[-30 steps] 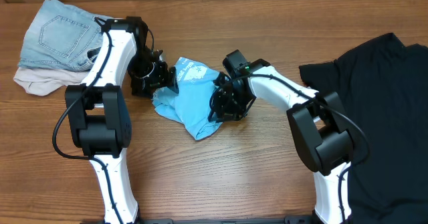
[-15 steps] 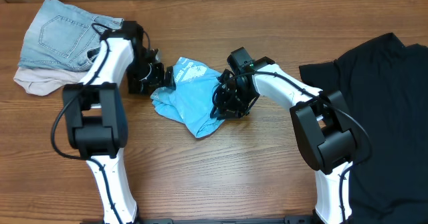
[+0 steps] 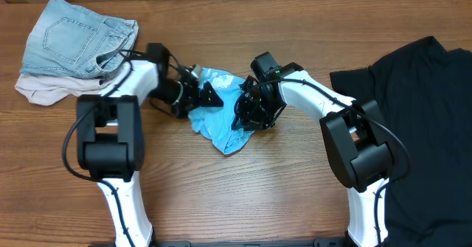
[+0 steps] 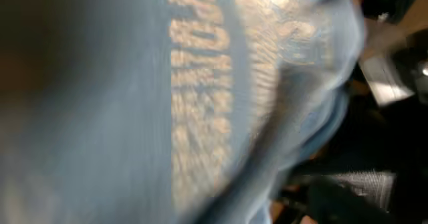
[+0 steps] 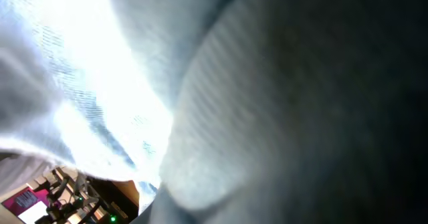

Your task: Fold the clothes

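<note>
1. One wooden table, brown and grained, filled almost the whole overhead view. Little of the room showed, only a blurred sliver with small coloured lights in the bottom left corner of the right wrist view.
2. One black T-shirt lay spread at the right end of the table, cut off by the frame edge.
3. One piece of pale denim sat at the far left on a beige garment. The type of each was unclear.
4. One sky-blue T-shirt lay crumpled at the table's middle, between the two arms. Its white lettering was blurred in the left wrist view.
5. Left gripper sat at the shirt's left edge. Fabric filled its camera, but the fingers were wide open.
6. Right gripper sat on the shirt's right edge. Cloth blocked its camera too, so its finger state cannot be told.
</note>
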You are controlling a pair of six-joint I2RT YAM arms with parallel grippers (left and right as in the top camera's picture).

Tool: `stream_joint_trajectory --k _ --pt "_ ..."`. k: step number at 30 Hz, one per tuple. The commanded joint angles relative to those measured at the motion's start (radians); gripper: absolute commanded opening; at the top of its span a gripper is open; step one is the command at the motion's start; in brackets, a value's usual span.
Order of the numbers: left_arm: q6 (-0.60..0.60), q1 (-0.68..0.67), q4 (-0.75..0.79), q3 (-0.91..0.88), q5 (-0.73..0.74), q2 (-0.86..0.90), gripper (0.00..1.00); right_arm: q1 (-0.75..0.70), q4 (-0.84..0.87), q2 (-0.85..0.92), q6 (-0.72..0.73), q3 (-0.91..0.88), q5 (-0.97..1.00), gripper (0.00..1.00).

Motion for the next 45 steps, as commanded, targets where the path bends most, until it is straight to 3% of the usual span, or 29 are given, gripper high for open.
stream_joint_trajectory --k 1,5,8,13,18,21,27,33,36,38,39,40,41,45 --pt "-0.152 -0.041 0.031 -0.045 -0.013 0.063 0.61 -0.001 0.009 -0.010 0.005 0.002 -0.011 0.25" --pt "-0.239 -0.033 0.070 -0.044 -0.052 0.063 0.17 -0.001 -0.011 -0.010 0.006 0.002 -0.011 0.20" --pt "-0.262 -0.005 0.063 -0.041 -0.054 0.063 0.04 -0.023 -0.084 -0.015 0.039 0.018 0.045 0.16" --pt "-0.187 0.060 -0.039 0.036 -0.055 0.063 0.04 -0.102 -0.270 -0.070 -0.027 0.106 0.141 0.17" --pt "-0.026 0.127 -0.285 0.337 -0.063 0.063 0.04 -0.172 -0.318 -0.183 -0.121 0.178 0.142 0.23" --pt "-0.015 0.164 -0.364 0.550 -0.061 0.063 0.04 -0.204 -0.299 -0.235 -0.120 0.186 0.141 0.24" --pt "-0.068 0.264 -0.321 0.912 -0.020 0.063 0.04 -0.233 -0.298 -0.252 -0.120 0.186 0.141 0.26" --pt "-0.126 0.374 -0.174 0.951 -0.216 0.065 0.04 -0.232 -0.293 -0.252 -0.120 0.185 0.142 0.27" --pt "-0.125 0.428 -0.127 0.912 -0.347 0.076 0.08 -0.232 -0.294 -0.252 -0.120 0.185 0.141 0.27" --pt "-0.115 0.462 -0.113 0.893 -0.394 0.094 0.16 -0.232 -0.293 -0.252 -0.120 0.185 0.141 0.27" --pt "-0.115 0.474 -0.113 0.887 -0.417 0.106 0.29 -0.232 -0.293 -0.252 -0.120 0.185 0.141 0.27" --pt "-0.116 0.489 -0.114 0.877 -0.446 0.118 0.52 -0.232 -0.293 -0.252 -0.120 0.186 0.141 0.27" --pt "-0.116 0.502 -0.122 0.867 -0.476 0.131 1.00 -0.232 -0.293 -0.252 -0.120 0.185 0.141 0.27" --pt "-0.124 0.557 -0.192 0.861 -0.552 0.154 1.00 -0.232 -0.301 -0.252 -0.120 0.185 0.141 0.27"
